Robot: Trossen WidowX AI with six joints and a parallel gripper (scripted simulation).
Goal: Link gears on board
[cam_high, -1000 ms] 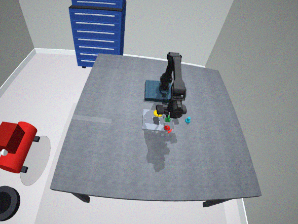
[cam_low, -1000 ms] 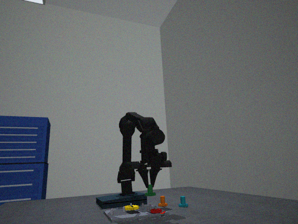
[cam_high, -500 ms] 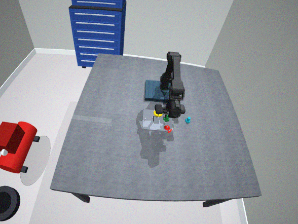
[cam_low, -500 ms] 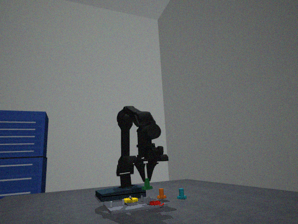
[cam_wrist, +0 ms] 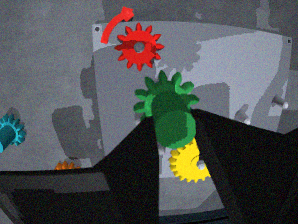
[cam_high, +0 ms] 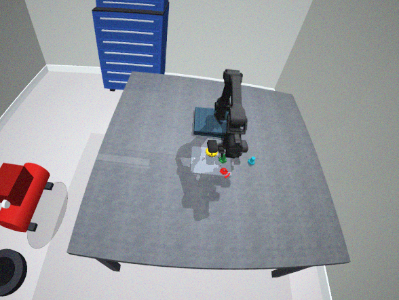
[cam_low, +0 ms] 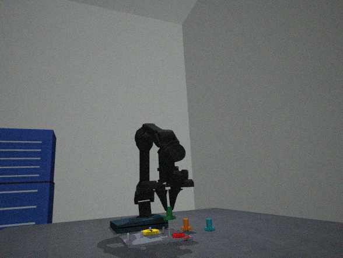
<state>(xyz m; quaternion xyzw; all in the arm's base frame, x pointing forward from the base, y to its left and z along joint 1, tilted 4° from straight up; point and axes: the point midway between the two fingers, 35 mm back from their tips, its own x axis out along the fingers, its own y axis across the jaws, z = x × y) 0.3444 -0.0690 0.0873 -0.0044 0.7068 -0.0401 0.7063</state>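
My gripper (cam_low: pixel 170 209) (cam_wrist: pixel 172 121) is shut on the green gear (cam_high: pixel 222 159) (cam_low: pixel 169 217) (cam_wrist: pixel 162 87) by its stem. It holds the gear upright, a little above the grey board (cam_high: pixel 200 168) (cam_low: pixel 140 240) (cam_wrist: pixel 112 105). The red gear (cam_high: pixel 223 171) (cam_low: pixel 178 235) (cam_wrist: pixel 140 61) sits on a board peg beside the red arrow (cam_high: pixel 226 176) (cam_wrist: pixel 112 26). The yellow gear (cam_high: pixel 212 154) (cam_low: pixel 146 232) (cam_wrist: pixel 186 171) sits on another peg, partly hidden by a finger in the wrist view. A cyan gear (cam_high: pixel 251 161) (cam_low: pixel 209 225) (cam_wrist: pixel 14 131) and an orange gear (cam_low: pixel 186 225) (cam_wrist: pixel 67 166) stand on the table.
Bare pegs stand on the board, one (cam_low: pixel 128 236) (cam_wrist: pixel 243 118) and another (cam_low: pixel 142 234) (cam_wrist: pixel 280 103) among them. In the wrist view the fingers hide part of the board. The arm's dark blue base block (cam_high: pixel 204 120) (cam_low: pixel 137 224) lies behind the board. The arm hides the orange gear in the top view.
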